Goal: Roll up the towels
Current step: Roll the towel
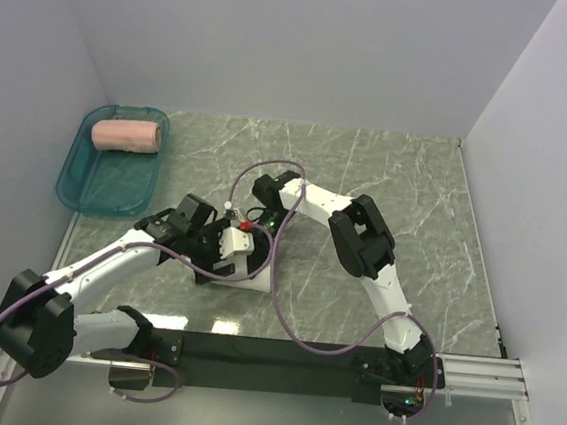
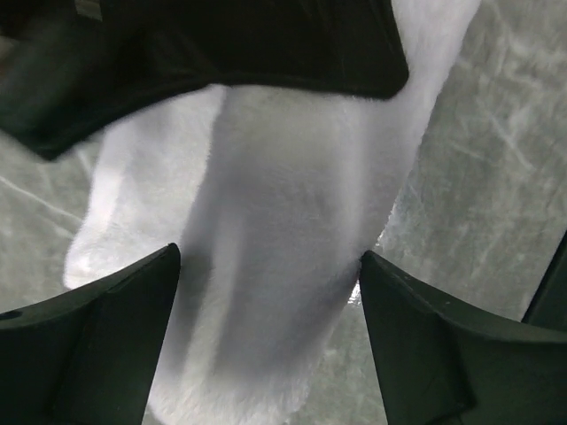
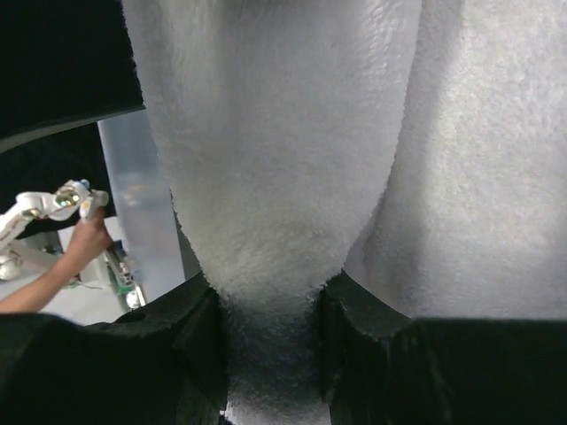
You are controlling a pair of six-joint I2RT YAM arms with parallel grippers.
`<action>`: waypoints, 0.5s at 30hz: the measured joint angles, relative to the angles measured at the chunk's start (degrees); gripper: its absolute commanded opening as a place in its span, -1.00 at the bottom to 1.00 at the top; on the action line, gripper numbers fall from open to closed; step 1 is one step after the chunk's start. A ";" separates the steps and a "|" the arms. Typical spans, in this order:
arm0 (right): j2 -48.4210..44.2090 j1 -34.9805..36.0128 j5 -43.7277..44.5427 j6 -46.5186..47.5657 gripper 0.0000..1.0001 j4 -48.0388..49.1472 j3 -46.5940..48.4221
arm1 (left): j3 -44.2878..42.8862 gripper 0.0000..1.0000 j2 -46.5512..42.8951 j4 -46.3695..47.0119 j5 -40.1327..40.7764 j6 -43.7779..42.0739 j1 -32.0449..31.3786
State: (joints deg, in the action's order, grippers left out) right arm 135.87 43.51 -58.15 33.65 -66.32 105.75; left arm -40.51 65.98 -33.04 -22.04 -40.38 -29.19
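Observation:
A white towel, folded and partly lifted, lies on the marble table between both arms. My left gripper is open, one finger on each side of the towel's end. My right gripper is shut on the white towel, pinching a fold of it between its pads. From above, both grippers meet over the towel, the left gripper coming from the near left and the right gripper from behind. The salmon-pink towel lies rolled in the teal tray.
The teal tray stands at the far left by the wall. White walls close off the back and both sides. A purple cable loops over the table near the grippers. A black rail runs along the near edge.

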 measured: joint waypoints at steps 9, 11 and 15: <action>-1.16 -0.33 -0.17 -5.57 -0.16 2.91 -2.75 | 5.66 -0.61 2.01 5.11 2.80 -6.03 -2.16; -2.97 -0.70 0.57 -7.48 -0.14 5.68 -5.07 | 5.14 -0.92 2.38 4.68 2.64 -6.69 -2.19; -6.86 -1.75 4.39 -10.95 -0.10 10.01 -8.63 | 2.29 -0.99 5.46 3.54 2.14 -6.97 -2.19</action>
State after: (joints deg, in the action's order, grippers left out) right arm 129.01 41.76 -53.76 22.70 -56.31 97.12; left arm -38.22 71.44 -29.50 -19.90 -47.35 -31.38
